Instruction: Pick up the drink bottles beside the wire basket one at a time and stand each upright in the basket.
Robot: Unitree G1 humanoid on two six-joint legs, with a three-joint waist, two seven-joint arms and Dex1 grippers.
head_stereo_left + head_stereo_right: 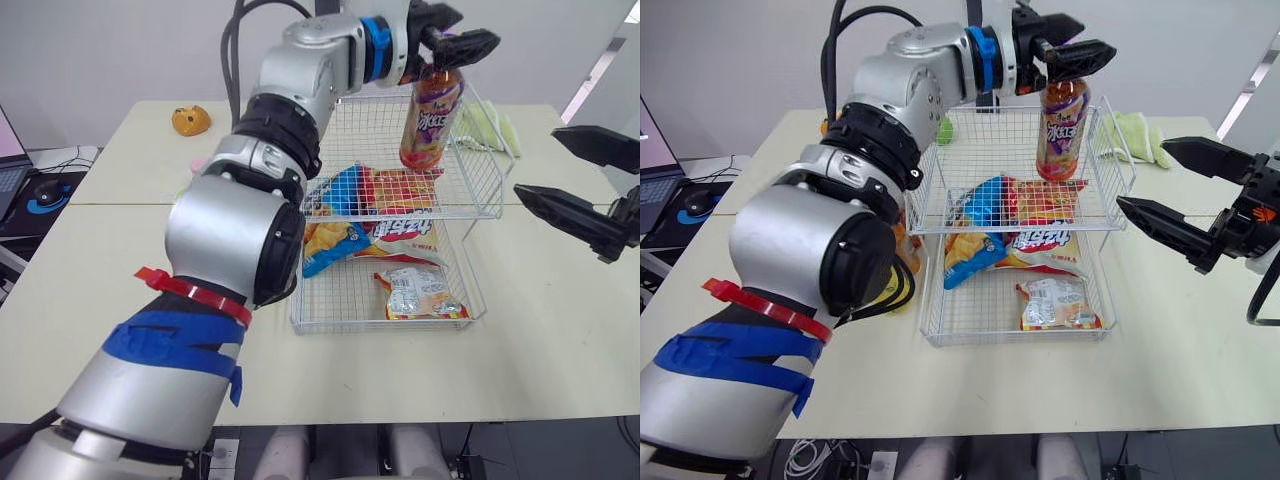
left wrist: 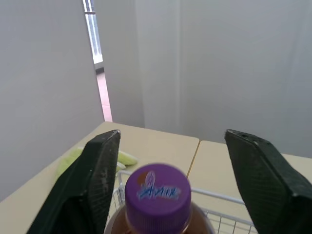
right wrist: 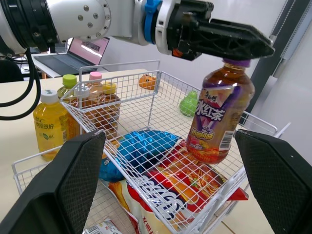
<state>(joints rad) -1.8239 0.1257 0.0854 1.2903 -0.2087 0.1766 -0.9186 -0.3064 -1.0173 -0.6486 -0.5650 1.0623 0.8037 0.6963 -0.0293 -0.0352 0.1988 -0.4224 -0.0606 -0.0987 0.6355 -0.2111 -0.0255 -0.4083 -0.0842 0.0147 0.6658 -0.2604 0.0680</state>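
- Table (image 1: 120, 230), pale, carries everything I'm working over.
- Wire basket (image 1: 497, 190), white and two-tiered, sits mid-table.
- Snack bags (image 1: 375, 235) lie in the lower tier; I can't read their print.
- Right end effector (image 1: 1143, 175) hovers beside the basket's right side, fingers spread wide, holding nothing.
- Left end effector (image 2: 171, 139) is above the upper tier's far right corner, with its fingers wide apart either side of the cap and not touching it.
- Tea bottle (image 1: 431, 120) stands slightly tilted in that corner. Its purple-and-orange label shows large white Chinese characters and a barcode.
- Other bottles (image 3: 83, 105) stand just beside the basket's left side.
- Purple cap (image 2: 157, 192) bears blue script I can't make out.
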